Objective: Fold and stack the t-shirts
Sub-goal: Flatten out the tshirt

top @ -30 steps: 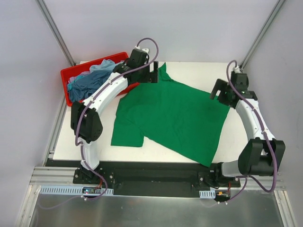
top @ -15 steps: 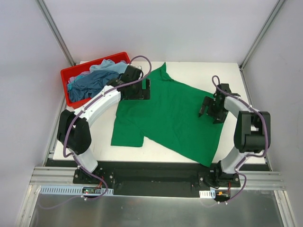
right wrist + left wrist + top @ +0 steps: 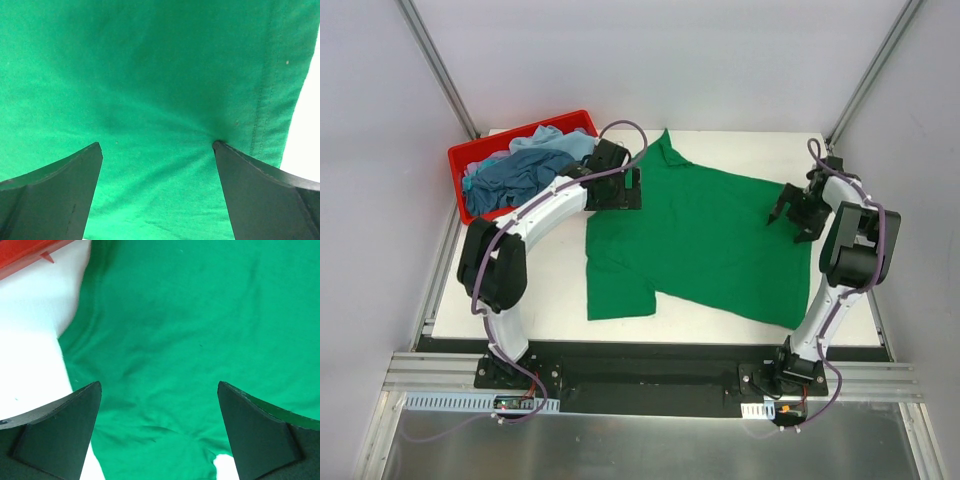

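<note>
Find the green t-shirt (image 3: 705, 240) spread almost flat over the middle of the white table (image 3: 540, 290), collar toward the left and one short sleeve toward the near left. See soft wrinkles in the cloth, but no fold yet.

Find the left gripper (image 3: 632, 188) well above the far left edge of this shirt, just beside the red bin (image 3: 460, 165). From the left wrist camera, see its fingers (image 3: 60, 435) set wide apart, with green cloth in the gap and nothing pinched. See also a patch of bare table and a corner of the bin at the upper left of that view.

Find the right gripper (image 3: 790, 212) at the right side of the same shirt, near the hem. From the right wrist camera, see its fingers (image 3: 55, 190) also wide apart, tips down on the cloth, with creases running out from the right tip. See the stitched hem and a strip of bare table just beside it.

In the bin, see the dark teal-blue t-shirt (image 3: 515, 178) and the pale blue t-shirt (image 3: 548, 140), crumpled together, with the pale one toward the far side.
</note>
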Action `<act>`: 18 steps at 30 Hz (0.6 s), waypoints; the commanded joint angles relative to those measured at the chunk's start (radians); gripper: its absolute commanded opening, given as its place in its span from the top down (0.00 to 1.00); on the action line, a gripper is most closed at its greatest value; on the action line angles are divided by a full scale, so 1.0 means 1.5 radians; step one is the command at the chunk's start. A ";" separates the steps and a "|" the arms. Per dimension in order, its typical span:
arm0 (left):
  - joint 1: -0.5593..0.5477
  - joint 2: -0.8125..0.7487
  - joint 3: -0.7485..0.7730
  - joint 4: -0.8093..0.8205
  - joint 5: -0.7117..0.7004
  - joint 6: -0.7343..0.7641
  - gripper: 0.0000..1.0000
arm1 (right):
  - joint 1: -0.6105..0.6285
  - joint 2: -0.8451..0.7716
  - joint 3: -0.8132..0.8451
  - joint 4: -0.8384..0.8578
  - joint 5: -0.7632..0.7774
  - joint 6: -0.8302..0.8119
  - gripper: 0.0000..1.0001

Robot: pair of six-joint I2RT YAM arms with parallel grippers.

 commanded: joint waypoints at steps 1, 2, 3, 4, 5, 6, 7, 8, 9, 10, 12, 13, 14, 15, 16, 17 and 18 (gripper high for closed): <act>-0.003 0.035 0.052 0.004 -0.009 -0.012 0.01 | -0.044 0.051 0.085 -0.108 0.096 -0.043 0.04; -0.003 0.046 0.059 0.004 -0.006 -0.011 0.01 | -0.058 0.055 0.092 -0.114 0.111 -0.032 0.04; -0.003 0.056 0.068 0.005 0.000 -0.010 0.01 | -0.072 0.059 0.099 -0.115 0.108 -0.024 0.04; -0.002 0.067 0.076 0.004 0.006 -0.009 0.01 | -0.081 0.061 0.106 -0.114 0.092 -0.028 0.04; -0.002 0.077 0.086 0.004 0.014 -0.009 0.01 | -0.086 0.062 0.114 -0.111 0.082 -0.037 0.04; -0.001 0.088 0.097 0.004 0.025 -0.009 0.01 | -0.083 0.059 0.123 -0.111 0.077 -0.046 0.04; -0.001 0.096 0.106 0.004 0.034 -0.007 0.01 | -0.081 0.054 0.127 -0.110 0.069 -0.056 0.04; -0.001 0.108 0.117 0.004 0.042 -0.008 0.01 | -0.075 0.044 0.127 -0.102 0.062 -0.063 0.04; -0.001 0.119 0.129 0.003 0.050 -0.008 0.01 | -0.068 0.034 0.125 -0.095 0.059 -0.068 0.04; -0.001 0.133 0.149 0.000 0.058 -0.009 0.01 | -0.058 0.009 0.122 -0.089 0.057 -0.073 0.04; -0.001 0.143 0.160 0.001 0.099 -0.012 0.01 | -0.040 -0.021 0.114 -0.085 0.066 -0.080 0.04; -0.001 0.149 0.165 0.001 0.116 -0.014 0.01 | -0.032 -0.036 0.109 -0.082 0.074 -0.082 0.04; -0.002 0.153 0.171 0.002 0.127 -0.013 0.01 | -0.022 -0.055 0.099 -0.076 0.083 -0.081 0.04; -0.002 0.159 0.182 0.002 0.141 -0.013 0.01 | -0.016 -0.072 0.088 -0.069 0.090 -0.075 0.04; -0.003 0.170 0.198 0.001 0.149 -0.014 0.01 | -0.011 -0.086 0.068 -0.061 0.090 -0.059 0.04; -0.003 0.180 0.212 0.002 0.166 -0.015 0.01 | -0.007 -0.098 0.052 -0.054 0.086 -0.048 0.04; -0.003 0.190 0.220 0.002 0.175 -0.024 0.01 | -0.006 -0.105 0.038 -0.050 0.082 -0.039 0.04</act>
